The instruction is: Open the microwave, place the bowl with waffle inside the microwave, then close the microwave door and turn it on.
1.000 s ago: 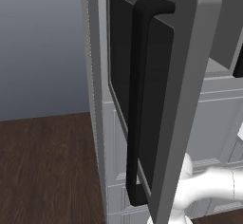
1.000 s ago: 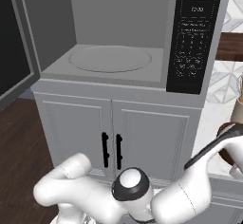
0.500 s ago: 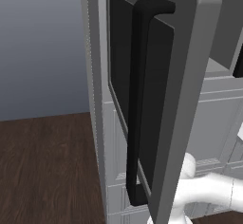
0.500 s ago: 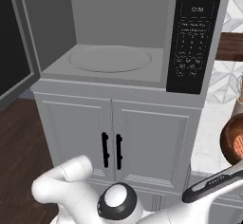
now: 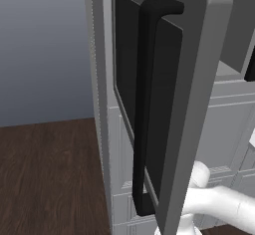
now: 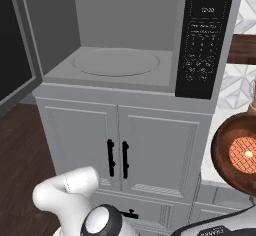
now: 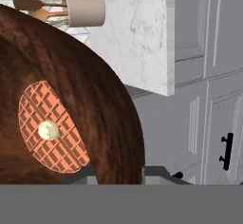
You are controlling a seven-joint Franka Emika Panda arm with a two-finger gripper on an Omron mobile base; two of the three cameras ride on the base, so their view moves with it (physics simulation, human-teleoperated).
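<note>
The microwave (image 6: 125,35) stands open, its grey cavity and round turntable (image 6: 116,61) bare. The microwave door (image 5: 164,104) is swung wide to the left, and its long black bar handle (image 5: 147,109) faces the left base view. A brown wooden bowl (image 6: 239,155) holding an orange waffle (image 6: 245,150) hangs at the right edge, beside the counter and lower than the cavity. In the hand view the bowl (image 7: 95,104) and the waffle (image 7: 52,130) loom close. My gripper (image 7: 118,175) is shut on the bowl's rim, one finger on each side.
Below the microwave are panelled cabinet doors with two small black handles (image 6: 117,158). The dark control panel (image 6: 205,40) lies right of the cavity. A marble counter (image 7: 137,38) carries a utensil holder (image 7: 83,9). Dark wood floor (image 5: 45,169) spreads to the left.
The bowl with the waffle has come further into the right base view, leftward and larger. My arm's joints have dropped lower in front of the cabinets. The microwave door has stayed put.
</note>
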